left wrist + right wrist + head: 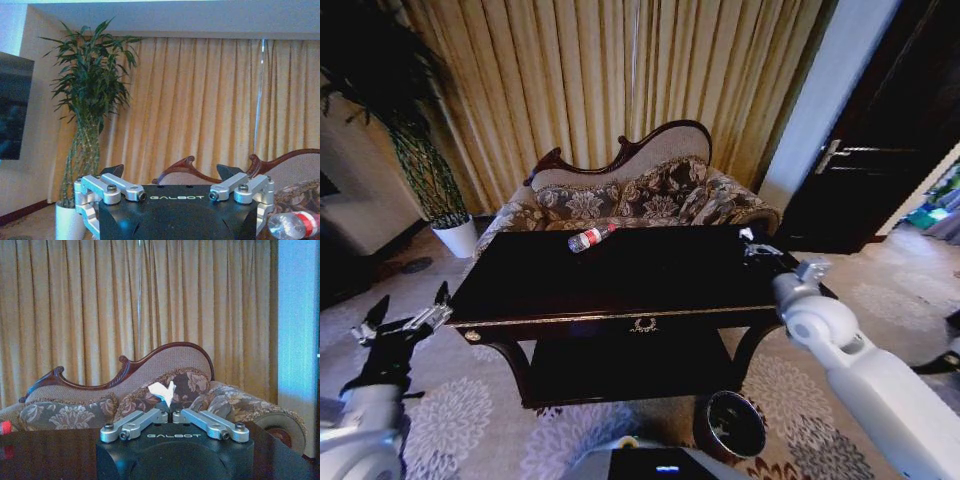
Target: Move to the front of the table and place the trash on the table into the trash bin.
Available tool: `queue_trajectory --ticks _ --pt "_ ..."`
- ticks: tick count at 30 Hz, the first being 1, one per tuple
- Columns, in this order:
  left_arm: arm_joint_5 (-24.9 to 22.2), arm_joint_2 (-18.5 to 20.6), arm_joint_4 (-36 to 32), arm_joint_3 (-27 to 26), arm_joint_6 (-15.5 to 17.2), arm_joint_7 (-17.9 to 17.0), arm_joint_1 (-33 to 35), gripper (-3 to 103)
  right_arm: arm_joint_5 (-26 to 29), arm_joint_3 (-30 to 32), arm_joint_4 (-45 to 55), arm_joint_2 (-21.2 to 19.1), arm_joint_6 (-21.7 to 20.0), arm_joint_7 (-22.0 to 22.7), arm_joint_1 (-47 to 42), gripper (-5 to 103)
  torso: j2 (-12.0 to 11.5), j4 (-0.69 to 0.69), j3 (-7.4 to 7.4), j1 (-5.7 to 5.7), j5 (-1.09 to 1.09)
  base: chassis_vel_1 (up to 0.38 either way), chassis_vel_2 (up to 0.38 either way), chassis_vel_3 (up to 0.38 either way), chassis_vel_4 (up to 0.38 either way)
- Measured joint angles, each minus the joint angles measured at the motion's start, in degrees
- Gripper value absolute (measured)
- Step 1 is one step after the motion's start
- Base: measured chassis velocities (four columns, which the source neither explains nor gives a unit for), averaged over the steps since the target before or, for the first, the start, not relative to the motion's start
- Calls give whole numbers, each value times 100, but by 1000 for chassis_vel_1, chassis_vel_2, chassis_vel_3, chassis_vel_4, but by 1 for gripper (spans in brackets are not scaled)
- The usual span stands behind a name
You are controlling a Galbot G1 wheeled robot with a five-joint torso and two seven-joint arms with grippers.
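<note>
The dark glossy table (650, 272) stands right in front of me. A clear plastic bottle (591, 237) with a red label lies on its far left part; the left wrist view shows this bottle (295, 224) too. At the table's right end my right gripper (757, 248) is shut on a white crumpled paper scrap (162, 391), held well above the tabletop (50, 455). My left gripper (405, 318) hangs open off the table's left end, nothing between its fingers (112, 170). The round trash bin (735, 425) stands on the carpet below the table's front right.
A patterned sofa (630, 195) with a carved wooden back sits directly behind the table. A tall plant in a white pot (457, 238) stands at the left by the gold curtains (620, 70). A dark door (880, 140) is at the right.
</note>
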Motion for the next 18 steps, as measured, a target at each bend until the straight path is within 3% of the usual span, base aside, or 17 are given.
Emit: queue_trajectory --ticks 8,18 --pt "-95 96 0 17 -53 179 -48 100 -15 621 250 234 267 -504 -870 0 0 1 0 0 0 0 0 0 0" --pt "-223 318 39 -34 -32 187 -156 100 -91 814 391 362 290 -526 -1291 0 0 0 0 0 0 0 0 0 0"
